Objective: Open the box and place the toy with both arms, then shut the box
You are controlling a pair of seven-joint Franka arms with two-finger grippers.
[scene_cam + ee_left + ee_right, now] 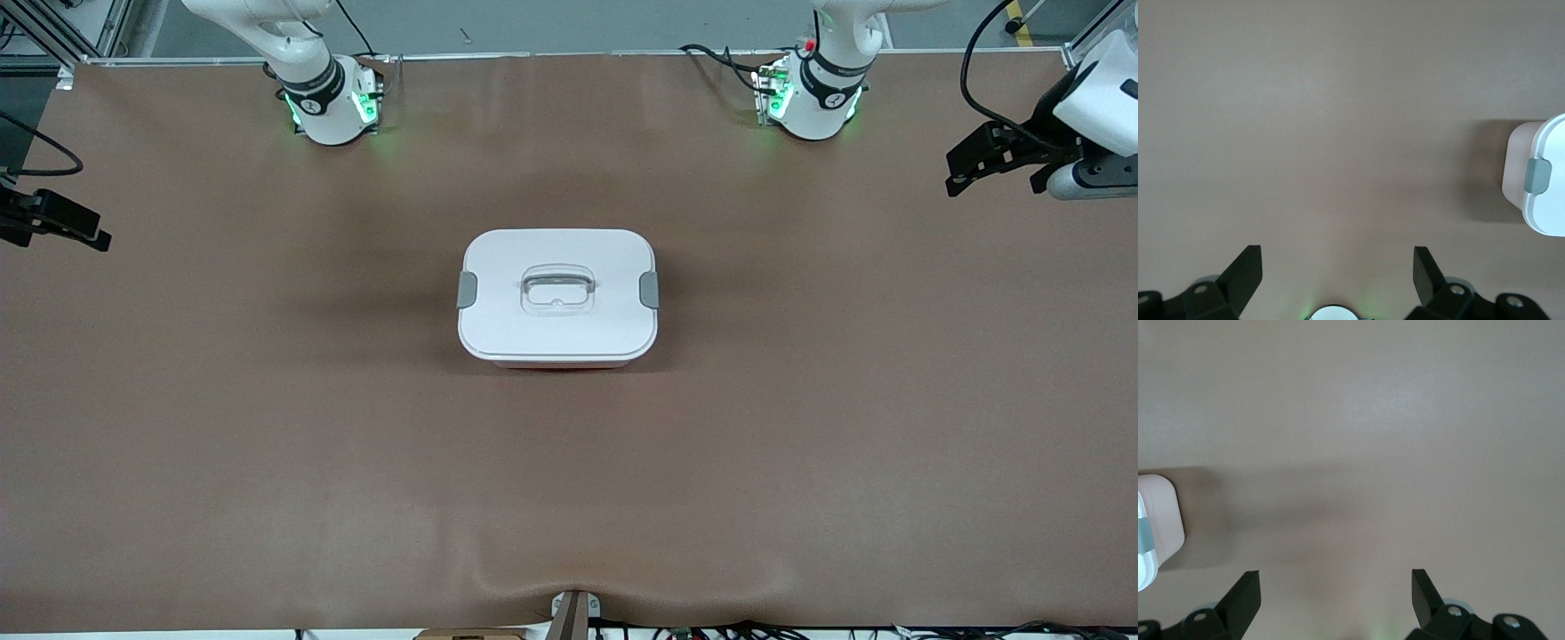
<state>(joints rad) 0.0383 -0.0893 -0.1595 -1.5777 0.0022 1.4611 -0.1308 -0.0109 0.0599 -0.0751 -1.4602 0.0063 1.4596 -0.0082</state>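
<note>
The left gripper (987, 164) is seen at the upper right edge of the frame, raised over the table's end, its fingers spread wide apart with nothing between them, as its wrist view confirms. The right gripper (62, 227) is found at the upper left edge, likewise released and holding nothing. Both arms are drawn well away from the middle, which is judged to leave the box free to be reached from either end. The white box (557, 298) is set at the centre of the frame, its lid (557, 258) seated flat, the grey latches (467, 290) folded against each short end and the clear handle (557, 292) lying in its recess. No toy is visible anywhere. A shut box fits either a toy already enclosed or one yet to be brought. The brown table (267, 444) is covered by a smooth mat, slightly rippled at the lower edge.
</note>
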